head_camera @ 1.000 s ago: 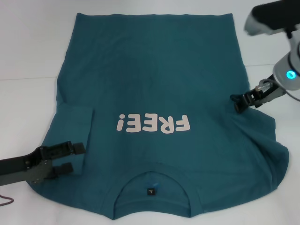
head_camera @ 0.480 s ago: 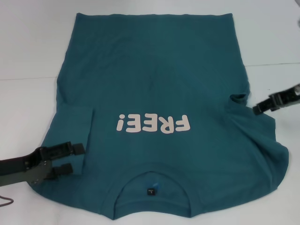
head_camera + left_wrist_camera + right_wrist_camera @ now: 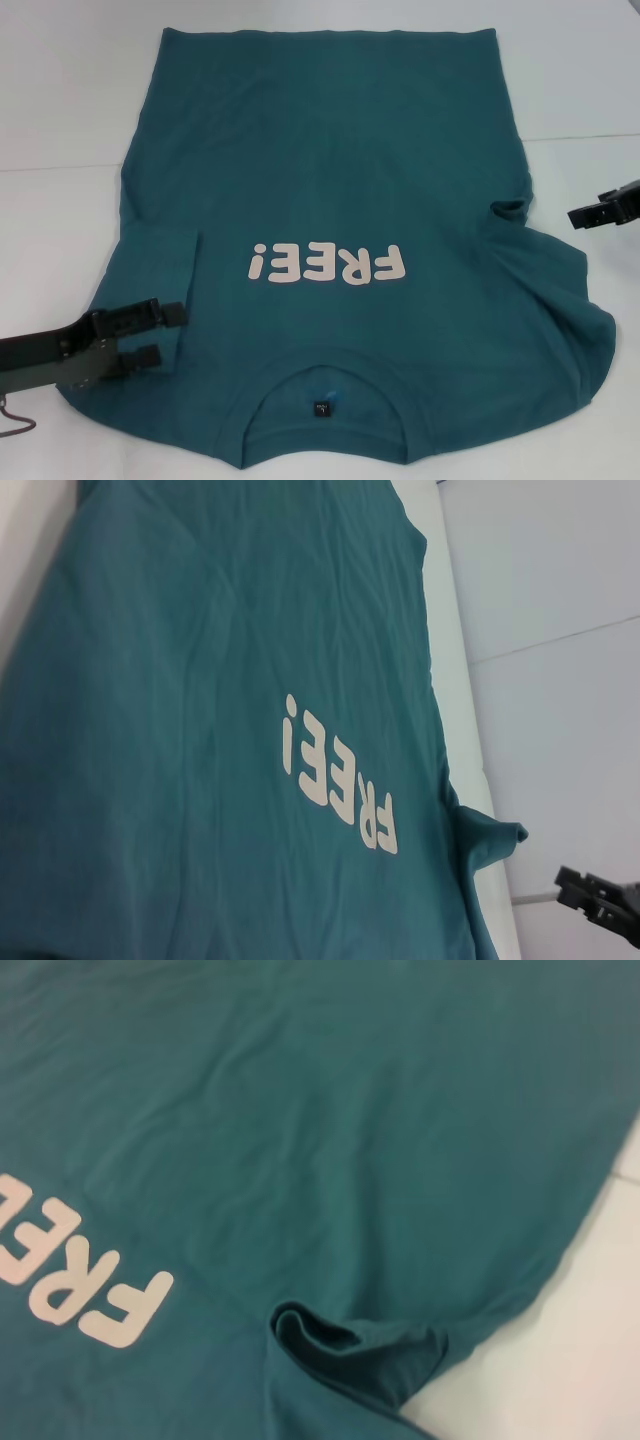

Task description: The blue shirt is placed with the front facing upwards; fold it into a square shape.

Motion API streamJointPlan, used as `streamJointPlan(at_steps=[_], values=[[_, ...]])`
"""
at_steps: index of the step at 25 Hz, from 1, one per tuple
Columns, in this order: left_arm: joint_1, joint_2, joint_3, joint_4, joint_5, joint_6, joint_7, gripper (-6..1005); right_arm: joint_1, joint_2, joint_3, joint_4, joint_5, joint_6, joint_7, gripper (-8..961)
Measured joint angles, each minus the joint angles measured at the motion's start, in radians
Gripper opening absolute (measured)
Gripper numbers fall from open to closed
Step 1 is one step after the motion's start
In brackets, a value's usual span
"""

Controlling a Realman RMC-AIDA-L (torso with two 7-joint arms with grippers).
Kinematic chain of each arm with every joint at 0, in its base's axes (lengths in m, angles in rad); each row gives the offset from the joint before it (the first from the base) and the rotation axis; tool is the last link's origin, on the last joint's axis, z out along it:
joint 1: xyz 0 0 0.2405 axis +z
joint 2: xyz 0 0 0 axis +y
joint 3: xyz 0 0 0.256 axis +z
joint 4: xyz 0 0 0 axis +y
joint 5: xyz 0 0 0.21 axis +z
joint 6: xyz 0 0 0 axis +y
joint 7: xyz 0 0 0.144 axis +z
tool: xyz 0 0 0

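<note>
White table; creased cotton blue shirt, right sleeve seemingly bunched.

Left gripper sits low at eight o'clock, fingers parted. Right gripper hovers at three o'clock, fingertips apart.
</note>
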Motion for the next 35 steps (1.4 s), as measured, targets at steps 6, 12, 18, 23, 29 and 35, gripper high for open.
streamJointPlan(at_steps=[6,12,18,23,29,35], values=[[0.004,0.000,-0.002,-0.001,0.000,0.001,0.000,947,0.005,0.019,-0.033,0.014,-0.003,0.035,-0.107,566],[0.006,0.000,-0.003,-0.003,0.000,0.000,-0.001,947,0.012,0.019,-0.042,0.033,-0.055,0.046,0.019,566],[-0.005,-0.001,-0.003,-0.012,0.000,-0.002,0.000,947,-0.002,0.007,-0.035,0.044,-0.059,0.053,0.126,567],[-0.003,-0.006,-0.003,-0.013,0.000,-0.002,0.000,947,-0.004,-0.003,-0.028,0.079,-0.081,0.055,0.181,567],[-0.001,-0.006,-0.003,-0.013,0.000,-0.004,0.000,947,0.003,-0.075,0.016,0.125,-0.087,-0.098,0.431,567],[-0.004,-0.009,-0.003,-0.013,0.000,-0.006,0.004,947,-0.019,-0.094,0.152,0.185,-0.023,-0.236,0.451,567]])
